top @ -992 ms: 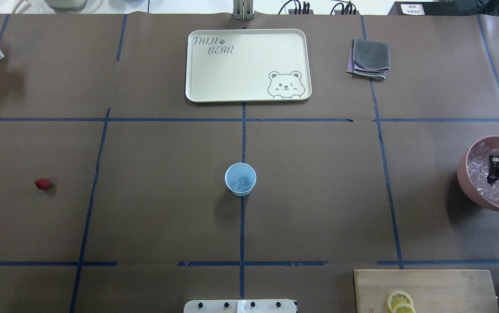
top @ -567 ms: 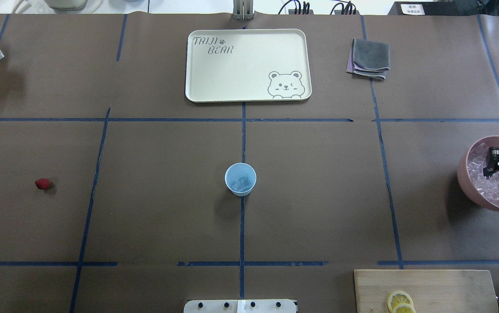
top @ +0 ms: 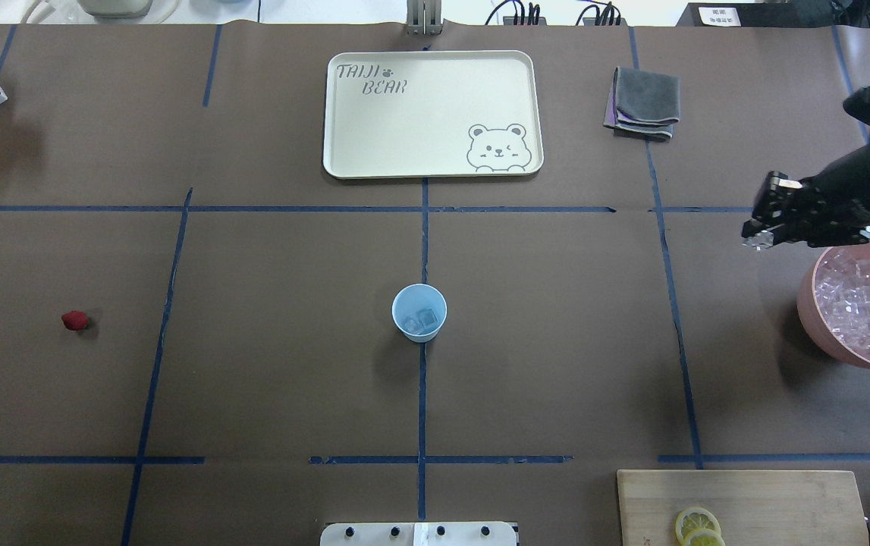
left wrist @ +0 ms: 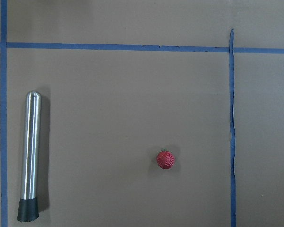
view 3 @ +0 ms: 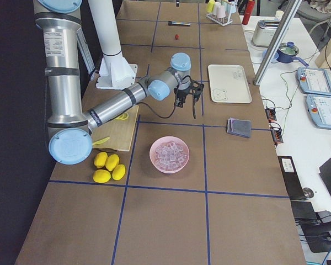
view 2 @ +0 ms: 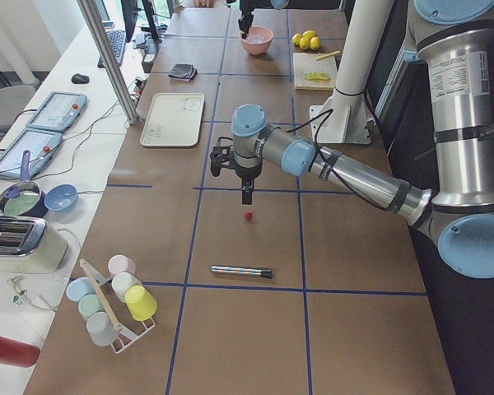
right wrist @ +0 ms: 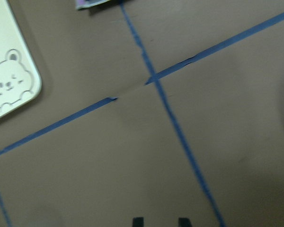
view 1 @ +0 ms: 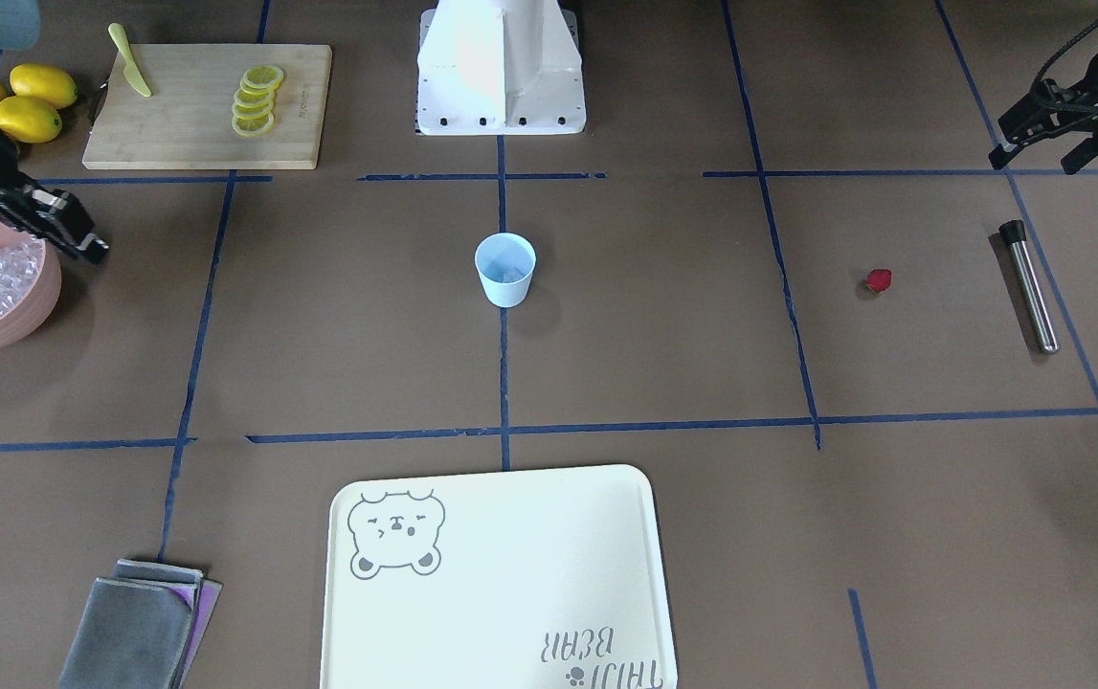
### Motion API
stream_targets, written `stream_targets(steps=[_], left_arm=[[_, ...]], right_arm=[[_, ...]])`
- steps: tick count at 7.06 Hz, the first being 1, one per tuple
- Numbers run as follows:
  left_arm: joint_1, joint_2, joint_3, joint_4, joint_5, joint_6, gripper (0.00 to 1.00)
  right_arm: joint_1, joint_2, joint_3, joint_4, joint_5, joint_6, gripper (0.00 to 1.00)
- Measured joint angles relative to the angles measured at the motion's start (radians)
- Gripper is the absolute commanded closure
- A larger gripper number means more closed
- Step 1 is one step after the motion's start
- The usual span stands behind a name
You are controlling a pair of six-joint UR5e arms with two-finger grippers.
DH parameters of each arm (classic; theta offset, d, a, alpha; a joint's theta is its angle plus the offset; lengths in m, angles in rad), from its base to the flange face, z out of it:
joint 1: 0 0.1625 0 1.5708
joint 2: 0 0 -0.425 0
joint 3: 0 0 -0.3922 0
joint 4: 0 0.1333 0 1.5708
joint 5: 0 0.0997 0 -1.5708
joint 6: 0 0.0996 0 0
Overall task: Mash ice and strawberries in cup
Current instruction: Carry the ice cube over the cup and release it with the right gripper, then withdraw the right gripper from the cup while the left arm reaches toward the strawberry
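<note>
Surface: brown paper table (top: pixel 290 379) crossed by blue tape lines; the robot's white base sits at the top centre of the front-facing view.
Cup: small pale blue cup (top: pixel 419 312), upright at the centre of the overhead view on a tape line, well apart from both arms.
Ice: a few clear cubes of ice (top: pixel 425 321) lie in the cup's bottom; many more fill the pink bowl (top: pixel 807 311) at the overhead view's right edge.
Strawberry: one dark-red strawberry (top: pixel 75 320) lies alone on the paper at the middle left of the overhead view, far from the cup.
Muddler: steel muddler (view 1: pixel 1029 289) with a black cap lies flat near the right edge of the front-facing view, near the strawberry but not touching it.
Right gripper: right gripper (top: pixel 755 236) hangs at the overhead view's right side, just outside the bowl's upper-left rim, over bare paper. Its fingertips (right wrist: pixel 138 221) stand close together at the bottom of its wrist view, and a pale glassy ice cube (top: pixel 758 243) shows pinched at the tips in the overhead view.
Left gripper: left gripper (view 1: pixel 1033 165) hovers at the upper right of the front-facing view, fingers spread wide, released; its wrist view looks straight down on strawberry and muddler.
Others: cream bear tray (top: pixel 419 114) at the overhead view's top centre, folded grey cloth (top: pixel 643 102) to its right; cutting board (view 1: pixel 185 105) with lemon slices (view 1: pixel 257 100) and whole lemons (view 1: pixel 27 118) at the upper left of the front-facing view.
</note>
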Motion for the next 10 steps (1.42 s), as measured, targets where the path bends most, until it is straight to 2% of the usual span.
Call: stream_targets(steps=[2,4,6,8,10], left_arm=[[0.001,-0.001,0.002,0.000,-0.001,0.000,0.00],[0.001,-0.001,0.004,0.000,0.000,0.000,0.00],[0.002,-0.001,0.004,0.000,0.000,0.000,0.00],[0.002,-0.001,0.004,0.000,0.000,0.000,0.00],[0.002,-0.001,0.004,0.000,0.000,-0.001,0.00]], right_arm=[[-0.147,0.201,-0.018,0.000,-0.060,0.292,0.99],[-0.310,0.376,-0.102,0.001,-0.231,0.478,0.98],[-0.444,0.447,-0.174,0.009,-0.393,0.536,0.98],[-0.519,0.493,-0.232,0.013,-0.486,0.566,0.95],[-0.553,0.529,-0.284,0.013,-0.533,0.573,0.69]])
